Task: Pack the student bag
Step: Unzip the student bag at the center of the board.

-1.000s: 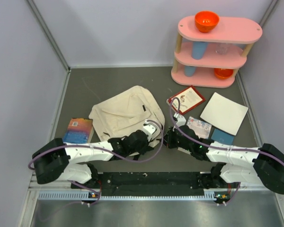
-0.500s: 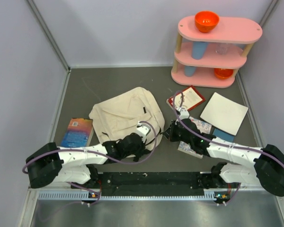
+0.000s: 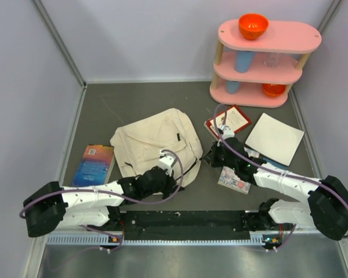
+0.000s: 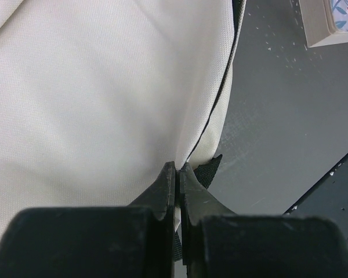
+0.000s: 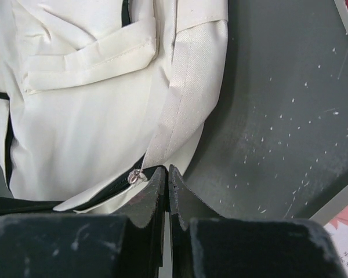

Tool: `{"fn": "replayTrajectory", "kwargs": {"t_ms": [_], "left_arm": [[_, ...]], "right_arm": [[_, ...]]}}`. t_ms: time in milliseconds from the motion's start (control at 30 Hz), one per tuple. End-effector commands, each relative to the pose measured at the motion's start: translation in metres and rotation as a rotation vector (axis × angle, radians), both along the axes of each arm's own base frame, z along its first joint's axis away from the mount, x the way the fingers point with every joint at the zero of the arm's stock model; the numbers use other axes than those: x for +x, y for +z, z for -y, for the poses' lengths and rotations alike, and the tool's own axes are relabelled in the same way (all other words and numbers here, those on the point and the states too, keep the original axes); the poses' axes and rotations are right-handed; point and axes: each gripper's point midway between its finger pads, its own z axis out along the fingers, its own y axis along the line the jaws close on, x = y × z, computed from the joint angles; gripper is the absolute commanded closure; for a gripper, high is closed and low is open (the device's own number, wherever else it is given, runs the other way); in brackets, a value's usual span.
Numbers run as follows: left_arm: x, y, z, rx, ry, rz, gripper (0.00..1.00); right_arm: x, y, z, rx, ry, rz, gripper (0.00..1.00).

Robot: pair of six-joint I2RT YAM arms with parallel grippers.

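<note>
Since a second ago: left arm drawn back toward the table's (image 3: pixel 133 98) near-left corner, right arm pushed further out along the bag's right edge; the student bag (image 3: pixel 151 142) itself has barely shifted. It lies flat and limp, mid-table, slightly left of centre. Its long axis runs diagonally, far-left to near-right; which end is the top I cannot tell. Left gripper (image 4: pixel 177 168): jaws pressed together at the bag's near hem, just beside a black strap (image 4: pixel 207 171). Right gripper (image 5: pixel 166 171): jaws together at the bag's right edge, just beside the zipper pull (image 5: pixel 138 175). Whether either has cloth pinched between its jaws cannot be told. Bag looks closed, nothing packed. Risks, as judged: a thin pinch on loose canvas could slip out under a pull; with only one edge anchored, tugging the zipper may drag the whole bag instead of opening it; the right forearm sits over a patterned booklet (image 3: pixel 235 182) and could sweep it toward the near edge.
</note>
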Motion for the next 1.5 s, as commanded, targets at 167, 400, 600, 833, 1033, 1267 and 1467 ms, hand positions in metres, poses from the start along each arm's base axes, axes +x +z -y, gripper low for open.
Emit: {"fn": "replayTrajectory", "kwargs": {"t_ms": [167,400,600,833,1033,1267,1467], "left_arm": [[-0.015,-0.002,-0.009,0.001,-0.018,-0.041,0.35],[0.009,0.083,0.024,-0.228,-0.030,0.148,0.02],[0.026,0.073,0.051,-0.113,-0.075,0.175,0.01],[0.032,0.054,0.091,-0.079,-0.136,0.110,0.15],[0.039,0.028,0.083,-0.022,-0.051,0.064,0.53],[0.017,0.009,0.064,-0.043,-0.063,-0.004,1.00],[-0.021,-0.015,0.055,-0.095,-0.146,-0.084,1.00]], "right_arm": [[0.028,0.037,-0.007,0.068,0.010,0.121,1.00],[0.002,0.034,-0.004,0.093,0.070,0.111,1.00],[-0.015,0.035,0.001,0.111,0.080,0.101,1.00],[-0.020,0.036,0.001,0.123,0.093,0.103,1.00],[-0.020,0.036,0.001,0.112,0.104,0.107,1.00],[-0.010,0.033,-0.007,0.087,0.114,0.106,1.00],[0.009,0.037,-0.013,0.042,0.100,0.119,1.00]]}}
